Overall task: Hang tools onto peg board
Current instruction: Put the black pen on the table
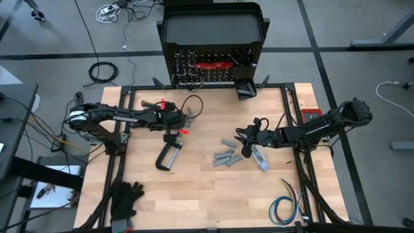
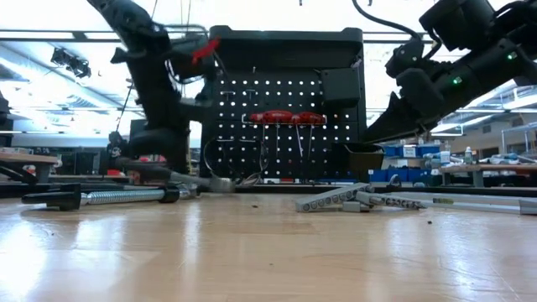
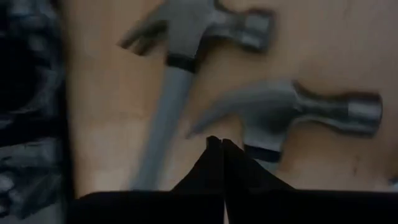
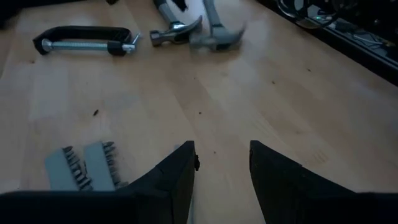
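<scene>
So the left gripper [image 1: 174,120] is down at the back-left part of the light wooden table [image 1: 194,194], fingers [image 3: 214,168] pinched completely together right over two steel claw hammers [image 3: 292,112] lying side by side on the wood. From its wrist view the closed tips sit just above the nearer hammer's neck, but I honestly can't tell if they've got hold of anything or are just touching it. Right beside that, a bit nearer the front, there's a black metal C-clamp [image 1: 169,157] lying flat. The right gripper [image 1: 249,144] hovers low over the middle-right of the table with its two dark fingers [image 4: 174,180] spread partway and nothing between them; a couple of flat grey toothed metal pieces [image 1: 226,157] lie just next to it, and a silver flat bar tool [image 1: 260,159] is under that arm. The upright black perforated peg board [image 2: 285,117] stands at the far edge of the table with red-handled tools [image 2: 285,118] already hanging on it and a small black bin [image 2: 340,86] up on one side. A pair of black gloves [image 1: 125,197] sits at the front-left corner and a coloured wire bundle [image 1: 288,206] at the front-right.
</scene>
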You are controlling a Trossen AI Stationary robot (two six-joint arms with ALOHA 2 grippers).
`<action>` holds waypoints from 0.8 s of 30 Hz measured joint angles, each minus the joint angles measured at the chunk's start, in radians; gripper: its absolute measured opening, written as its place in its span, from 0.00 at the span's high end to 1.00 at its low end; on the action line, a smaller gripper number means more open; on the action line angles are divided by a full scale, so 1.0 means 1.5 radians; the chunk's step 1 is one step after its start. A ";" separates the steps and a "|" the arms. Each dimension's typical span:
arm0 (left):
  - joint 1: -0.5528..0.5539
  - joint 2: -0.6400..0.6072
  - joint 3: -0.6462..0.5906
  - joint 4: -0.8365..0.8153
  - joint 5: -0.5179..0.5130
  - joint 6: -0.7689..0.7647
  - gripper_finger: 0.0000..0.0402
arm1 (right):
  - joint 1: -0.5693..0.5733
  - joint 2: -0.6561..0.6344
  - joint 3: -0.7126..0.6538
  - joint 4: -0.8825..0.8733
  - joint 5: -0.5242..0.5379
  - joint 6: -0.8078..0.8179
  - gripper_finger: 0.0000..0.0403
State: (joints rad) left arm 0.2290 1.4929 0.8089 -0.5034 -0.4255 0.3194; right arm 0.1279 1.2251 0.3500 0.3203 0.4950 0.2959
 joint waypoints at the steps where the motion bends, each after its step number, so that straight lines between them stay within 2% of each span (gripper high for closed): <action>1: 0.007 0.001 -0.008 0.003 0.017 0.008 0.99 | 0.001 0.000 0.000 0.000 0.000 0.000 0.61; 6: 0.016 0.001 -0.011 0.003 0.011 -0.036 0.99 | -0.001 0.000 0.000 0.000 0.000 -0.001 0.61; 10: 0.017 -0.020 -0.010 0.015 -0.015 -0.131 0.99 | -0.001 0.000 0.000 0.000 0.000 0.000 0.61; 15: 0.017 -0.062 -0.011 0.060 -0.075 -0.219 0.94 | 0.006 0.000 0.000 -0.001 0.000 0.006 0.61; 18: 0.018 -0.104 -0.057 0.190 -0.117 -0.205 0.90 | 0.012 0.000 0.000 -0.003 0.000 0.013 0.61; 24: 0.050 -0.164 -0.229 0.612 -0.126 -0.150 0.87 | 0.018 0.000 0.000 -0.003 0.000 0.013 0.61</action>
State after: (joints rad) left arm 0.3036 1.2465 0.4648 0.4153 -0.6145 0.0945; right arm 0.1553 1.2251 0.3500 0.3151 0.4953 0.3153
